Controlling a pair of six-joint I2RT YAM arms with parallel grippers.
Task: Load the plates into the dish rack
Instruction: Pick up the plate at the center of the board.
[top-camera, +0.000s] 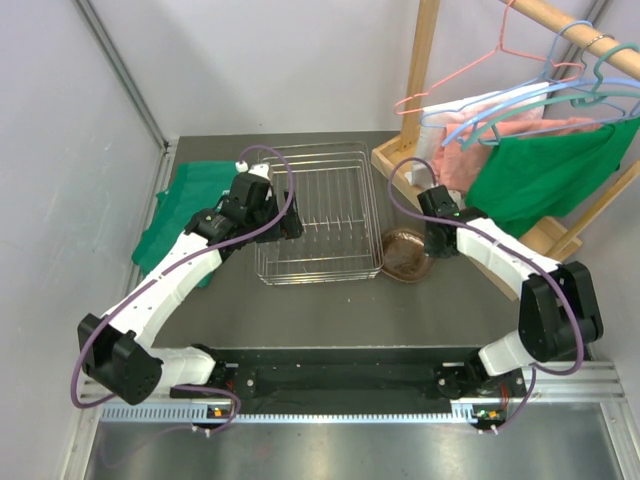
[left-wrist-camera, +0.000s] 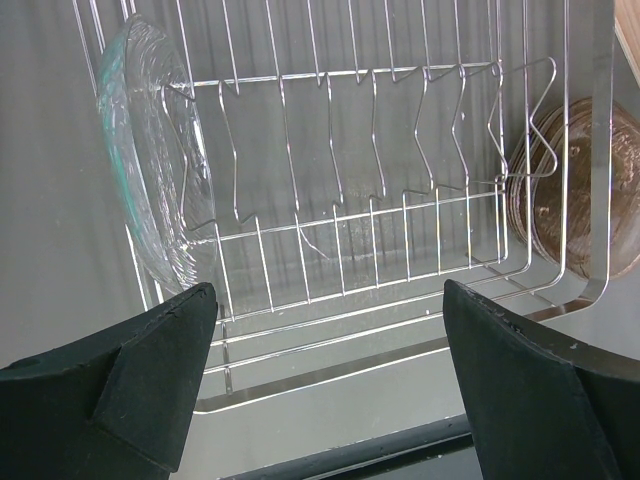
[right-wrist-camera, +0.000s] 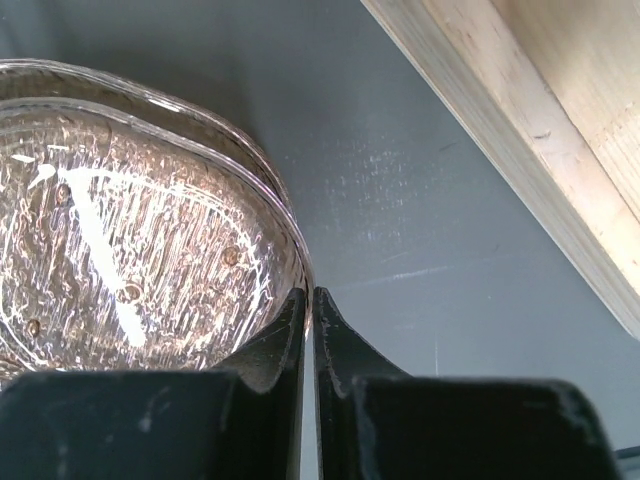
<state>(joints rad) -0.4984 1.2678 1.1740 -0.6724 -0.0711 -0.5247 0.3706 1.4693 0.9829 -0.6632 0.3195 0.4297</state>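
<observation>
Right wrist view: the right gripper (right-wrist-camera: 310, 300) is clamped on the rim of a brown plate (right-wrist-camera: 130, 230), which spreads left of the fingers. Bare table (right-wrist-camera: 420, 230) runs right to the wooden frame (right-wrist-camera: 560, 120). The left gripper (left-wrist-camera: 328, 290) is spread wide and holds nothing at the dish rack (left-wrist-camera: 400, 200) rim. A clear plate (left-wrist-camera: 150, 170) stands on edge beyond its left finger, with open slots rightward.

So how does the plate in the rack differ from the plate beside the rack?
The rack plate is clear; the table plate is brown. The rack plate stands on edge in the rack; the table plate lies flat beside it. Nothing grips the rack plate; the right gripper's jaws pinch the table plate's rim. Both are textured glass.
</observation>
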